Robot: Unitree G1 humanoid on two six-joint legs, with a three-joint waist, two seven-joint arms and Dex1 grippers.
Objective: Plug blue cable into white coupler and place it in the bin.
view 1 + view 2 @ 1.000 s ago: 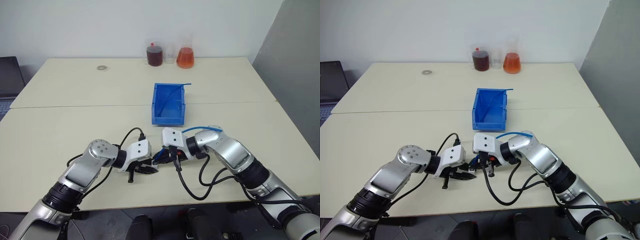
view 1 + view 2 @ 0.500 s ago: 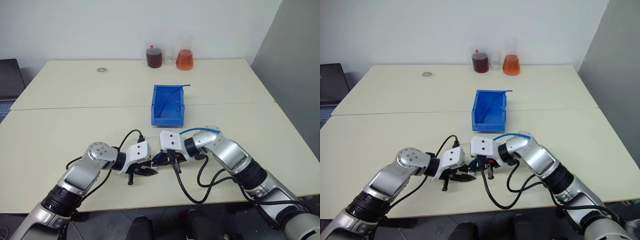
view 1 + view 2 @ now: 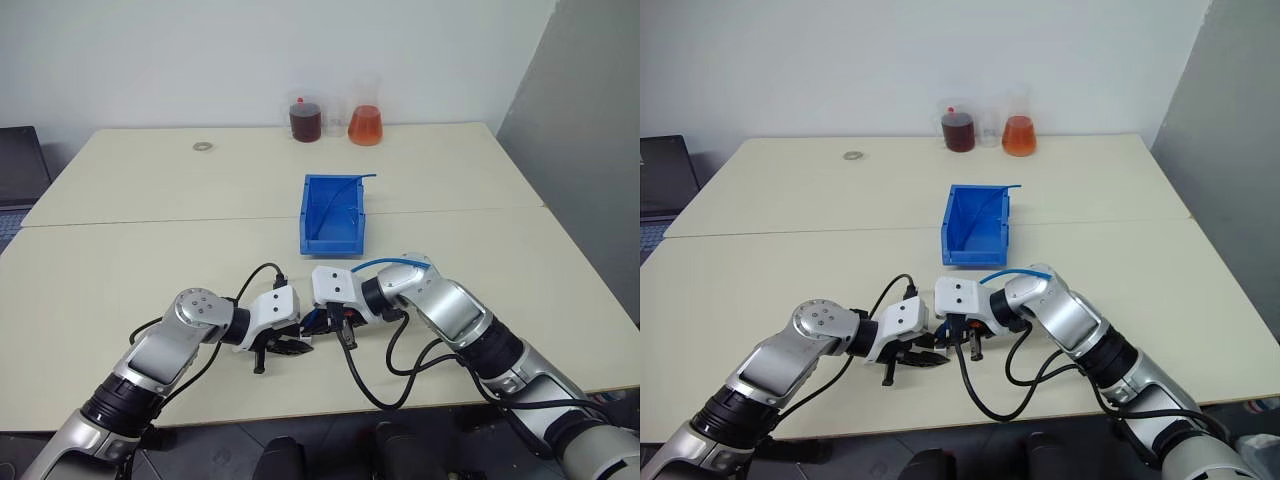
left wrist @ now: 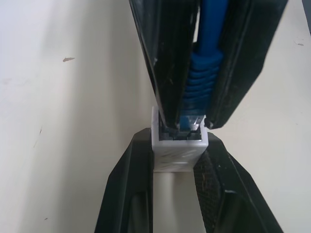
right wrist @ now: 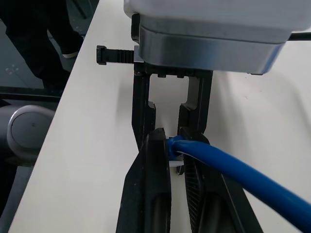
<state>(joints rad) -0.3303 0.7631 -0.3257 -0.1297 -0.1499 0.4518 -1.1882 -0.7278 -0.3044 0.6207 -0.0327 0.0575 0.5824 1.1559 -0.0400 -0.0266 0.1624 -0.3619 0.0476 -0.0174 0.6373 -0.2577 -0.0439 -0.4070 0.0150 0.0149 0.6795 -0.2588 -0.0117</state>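
My left hand (image 4: pixel 179 160) grips white coupler (image 4: pixel 179 150); right hand (image 5: pixel 171 160) pinches blue cable (image 5: pixel 233 174), plug seated at coupler socket, above surface (image 3: pixel 150 250).

Plug tip hidden inside white coupler (image 4: pixel 178 148)

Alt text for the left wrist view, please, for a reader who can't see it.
The left gripper holds the white coupler between its black fingers while the right gripper, closed on the blue cable, presses the cable's clear plug into the coupler's socket. A pale tabletop lies behind them.
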